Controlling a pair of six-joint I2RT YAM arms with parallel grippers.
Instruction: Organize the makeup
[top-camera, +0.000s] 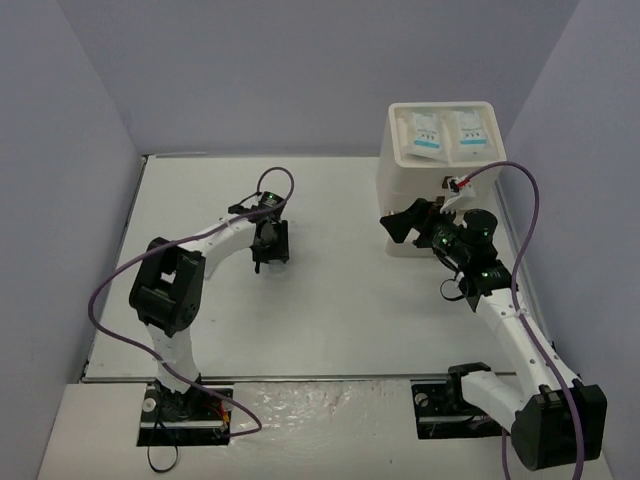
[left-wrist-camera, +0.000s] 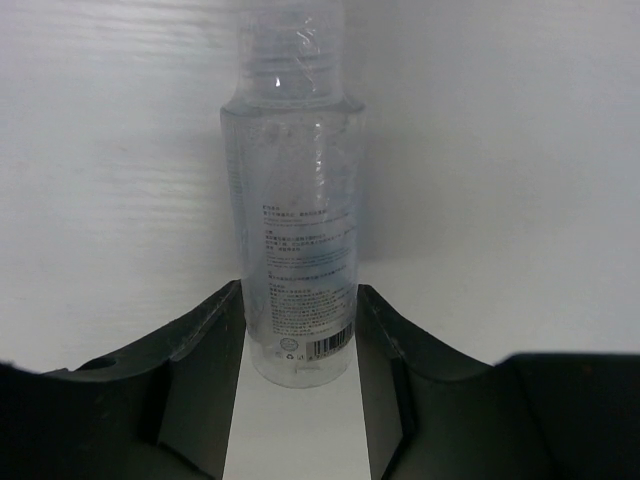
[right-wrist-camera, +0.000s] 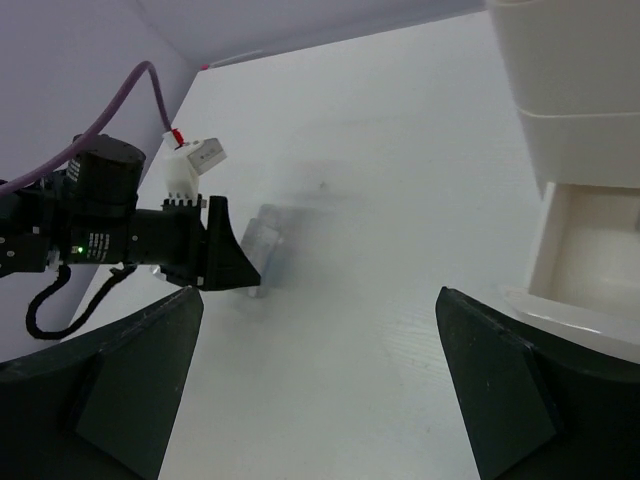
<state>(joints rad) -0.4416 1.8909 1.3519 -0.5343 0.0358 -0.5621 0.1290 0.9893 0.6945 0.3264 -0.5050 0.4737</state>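
A small clear vial (left-wrist-camera: 295, 230) with fine print and a barcode lies on the white table, its base towards the left wrist camera. My left gripper (left-wrist-camera: 298, 335) is shut on it, a black finger pressed against each side. In the top view this gripper (top-camera: 270, 250) sits left of the table's middle. The right wrist view shows the same vial (right-wrist-camera: 262, 242) sticking out past the left fingers. My right gripper (top-camera: 402, 222) hangs open and holds nothing, just in front of the drawer box. Two white sachets (top-camera: 447, 133) with blue print lie side by side on top of the box.
The white three-drawer box (top-camera: 440, 165) stands at the back right. Its bottom drawer (right-wrist-camera: 590, 255) is pulled out and shows an open white tray. Purple walls close in the table on the left, back and right.
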